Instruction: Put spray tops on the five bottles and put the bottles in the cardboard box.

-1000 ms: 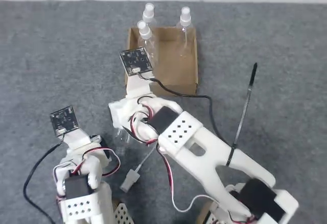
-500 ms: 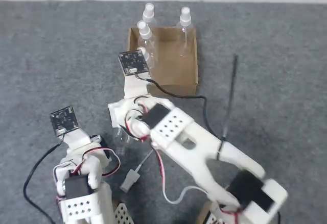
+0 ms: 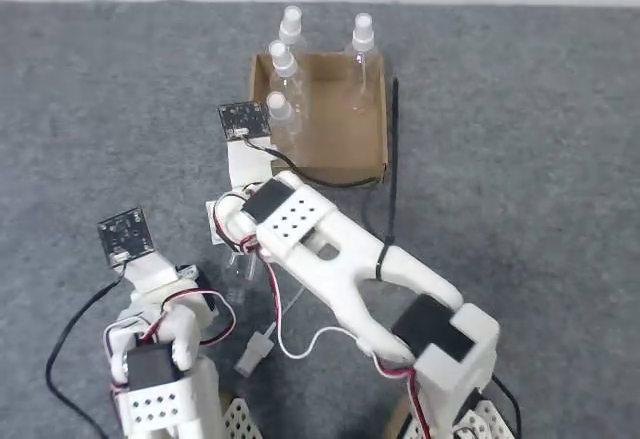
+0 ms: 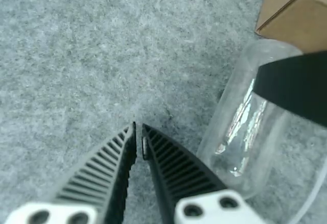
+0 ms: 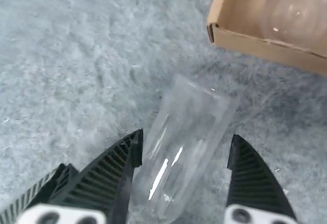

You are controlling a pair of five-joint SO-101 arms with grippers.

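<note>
A clear bottle (image 5: pixel 186 147) without a spray top lies on the grey carpet, just in front of the cardboard box (image 3: pixel 345 154). My right gripper (image 5: pixel 187 137) is open, with one finger on each side of this bottle (image 3: pixel 240 271) and not pressing on it. My left gripper (image 4: pixel 139 132) is shut on nothing and rests on the carpet beside the same bottle (image 4: pixel 245 132). A loose spray top (image 3: pixel 253 352) with its tube lies on the carpet between the two arms. Several bottles with spray tops stand in the box, one at its near left side (image 3: pixel 280 109).
A corner of the box (image 5: pixel 217 27) lies close beyond the lying bottle. The right arm's black cable (image 3: pixel 392 159) runs across the box's near wall. Open carpet stretches to the left and to the right of the box.
The right arm has swung to the left and its wrist has shifted slightly left over the lying bottle. A capped bottle in the box now shows. The left arm has kept still.
</note>
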